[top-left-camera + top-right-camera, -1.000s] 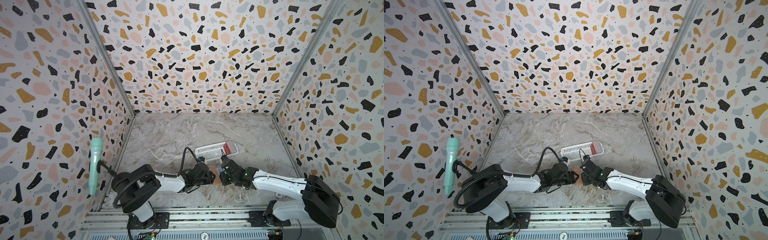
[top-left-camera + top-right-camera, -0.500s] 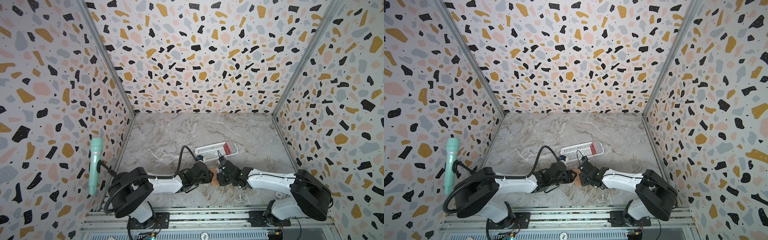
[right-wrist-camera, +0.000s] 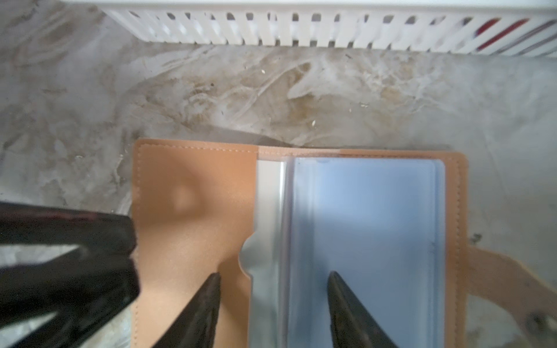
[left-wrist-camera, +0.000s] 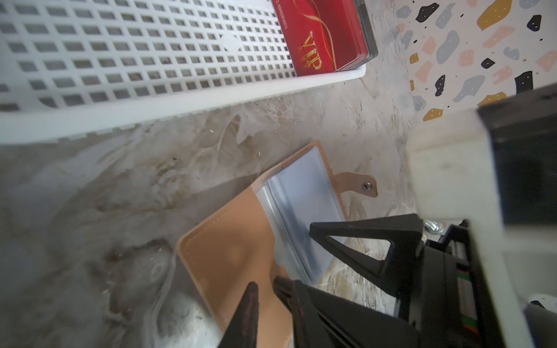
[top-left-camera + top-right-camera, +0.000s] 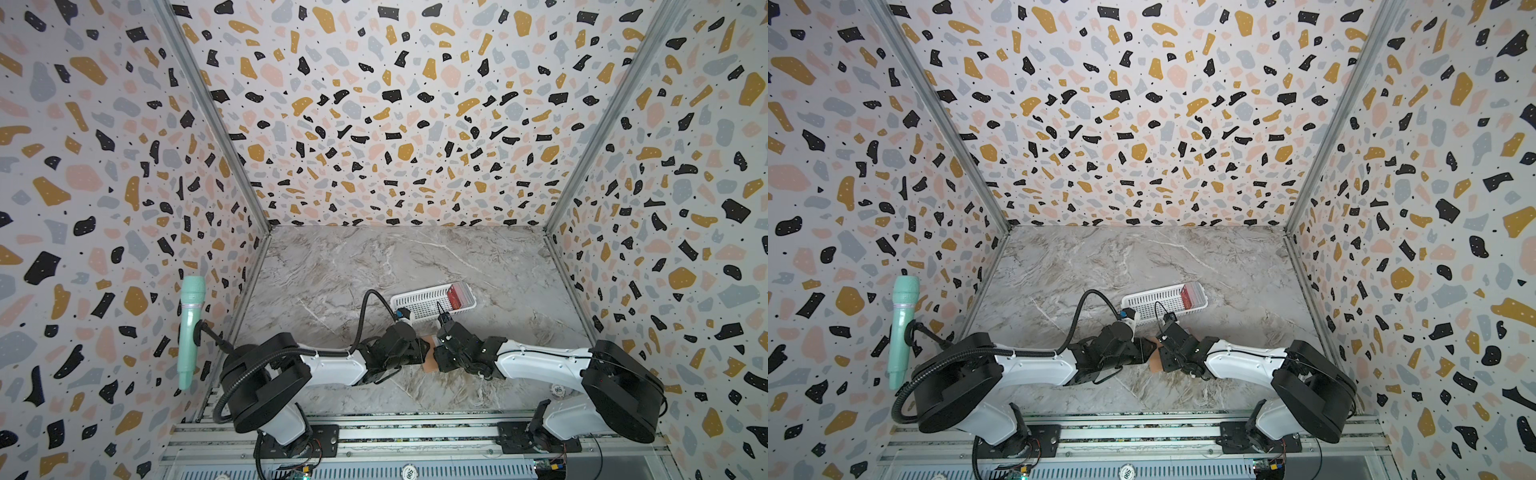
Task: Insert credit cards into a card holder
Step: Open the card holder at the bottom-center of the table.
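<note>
Both jaws at the open card holder — no card in it yet.
Left jaws nearly closed, above the holder's tan cover, not gripping it. Right jaws open, one tip above the tan cover and one above the pale blue clear sleeves (whether they touch, cannot tell). The holder lies spread flat on the desk, and its snap tab sticks out past the sleeve side. In both top views it is a tan patch between the two arms, low and near the front rail. Just beyond it — near but apart — sits a white slotted basket. The red VIP credit cards are stacked on edge at the basket's end on the robot's right, tilted. A mint-green microphone hangs on a gooseneck by the left wall.
</note>
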{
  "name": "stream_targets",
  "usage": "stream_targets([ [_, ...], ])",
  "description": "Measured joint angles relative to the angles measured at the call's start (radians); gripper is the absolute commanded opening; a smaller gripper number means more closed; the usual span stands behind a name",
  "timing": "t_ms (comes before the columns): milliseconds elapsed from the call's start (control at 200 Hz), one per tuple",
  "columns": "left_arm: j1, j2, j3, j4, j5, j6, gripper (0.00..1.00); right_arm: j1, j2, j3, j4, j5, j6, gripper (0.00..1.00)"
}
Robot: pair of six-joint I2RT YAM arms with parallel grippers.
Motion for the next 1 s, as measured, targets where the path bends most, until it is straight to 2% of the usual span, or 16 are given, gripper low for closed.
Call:
stream_targets([
  [205,0.0,0.064,-0.01,0.051,0.021,-0.023,0.17,-0.026,-0.084,-0.038,-0.018,-0.025,0.011,0.42],
  [405,0.0,0.082,-0.016,0.055,0.032,-0.024,0.17,-0.117,-0.183,-0.071,-0.017,-0.053,0.011,0.37],
  [601,0.0,0.082,-0.016,0.056,0.033,-0.021,0.17,-0.171,-0.179,-0.089,-0.035,-0.042,0.003,0.32],
  [996,0.0,0.1,0.004,0.032,0.017,0.02,0.15,-0.176,-0.167,-0.14,-0.02,-0.026,0.015,0.23],
])
